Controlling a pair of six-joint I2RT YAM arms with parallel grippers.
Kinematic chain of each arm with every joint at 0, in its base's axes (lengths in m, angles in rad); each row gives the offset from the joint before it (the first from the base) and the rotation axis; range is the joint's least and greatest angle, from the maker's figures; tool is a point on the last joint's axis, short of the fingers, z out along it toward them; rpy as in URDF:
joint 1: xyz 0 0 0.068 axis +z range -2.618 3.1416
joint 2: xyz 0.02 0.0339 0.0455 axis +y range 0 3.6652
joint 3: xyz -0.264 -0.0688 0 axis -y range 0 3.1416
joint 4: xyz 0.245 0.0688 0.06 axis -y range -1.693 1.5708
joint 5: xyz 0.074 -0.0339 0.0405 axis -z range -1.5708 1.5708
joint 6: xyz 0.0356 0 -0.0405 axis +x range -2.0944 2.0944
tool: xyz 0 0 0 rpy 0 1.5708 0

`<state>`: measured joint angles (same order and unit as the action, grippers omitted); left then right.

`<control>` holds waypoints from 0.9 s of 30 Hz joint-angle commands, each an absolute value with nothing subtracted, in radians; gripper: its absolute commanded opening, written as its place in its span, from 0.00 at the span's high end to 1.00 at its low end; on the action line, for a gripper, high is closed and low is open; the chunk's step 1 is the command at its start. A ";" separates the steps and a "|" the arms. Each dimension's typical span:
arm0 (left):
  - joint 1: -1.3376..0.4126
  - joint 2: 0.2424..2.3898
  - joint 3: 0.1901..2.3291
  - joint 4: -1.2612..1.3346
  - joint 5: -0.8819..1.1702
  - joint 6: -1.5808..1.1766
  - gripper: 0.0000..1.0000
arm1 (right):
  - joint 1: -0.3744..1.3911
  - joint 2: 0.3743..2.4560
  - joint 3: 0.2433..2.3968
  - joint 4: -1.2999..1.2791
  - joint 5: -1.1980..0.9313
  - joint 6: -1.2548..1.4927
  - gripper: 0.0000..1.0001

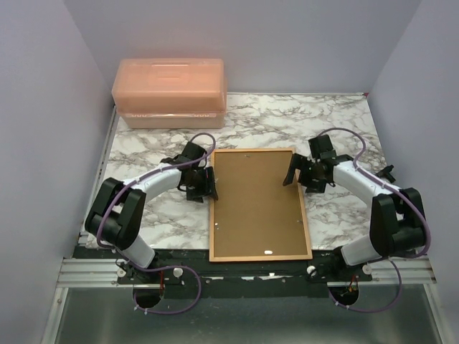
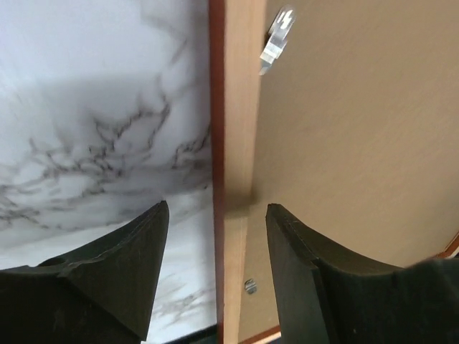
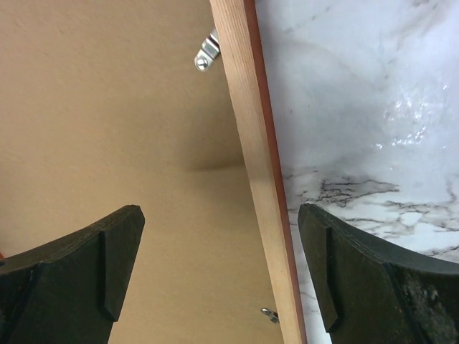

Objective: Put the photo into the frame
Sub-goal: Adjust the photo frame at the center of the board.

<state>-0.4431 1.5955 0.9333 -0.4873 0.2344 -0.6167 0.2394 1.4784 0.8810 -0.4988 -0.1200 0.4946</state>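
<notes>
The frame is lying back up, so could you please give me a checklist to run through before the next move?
1. Frame flat on the table, back up: ok.
2. Board seated inside the frame: ok.
3. Photo under the board: cannot tell, hidden.
4. Left pincer open, astride the left rail: ok.
5. Right pincer open, astride the right rail: ok.
6. Clip turned over the board: ok for this one; others cannot tell.
</notes>
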 commanded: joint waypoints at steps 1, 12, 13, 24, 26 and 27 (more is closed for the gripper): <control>-0.466 1.533 0.843 -0.474 0.344 -0.673 0.43 | 0.256 1.523 0.863 -0.535 -0.169 0.514 0.02; -0.535 1.384 0.682 -0.485 0.410 -0.763 0.45 | 0.352 1.769 1.129 -0.552 -0.233 0.495 0.02; -0.542 1.368 0.673 -0.486 0.414 -0.772 0.45 | 0.362 1.801 1.167 -0.555 -0.239 0.490 0.02; -0.643 1.329 0.645 -0.374 0.512 -0.917 0.45 | 0.442 2.163 1.668 -0.619 -0.272 0.456 0.02; -0.676 1.356 0.661 -0.345 0.523 -0.944 0.43 | 0.442 2.188 1.739 -0.639 -0.244 0.451 0.01; -0.695 1.367 0.668 -0.332 0.526 -0.957 0.42 | 0.441 2.195 1.779 -0.660 -0.201 0.447 0.00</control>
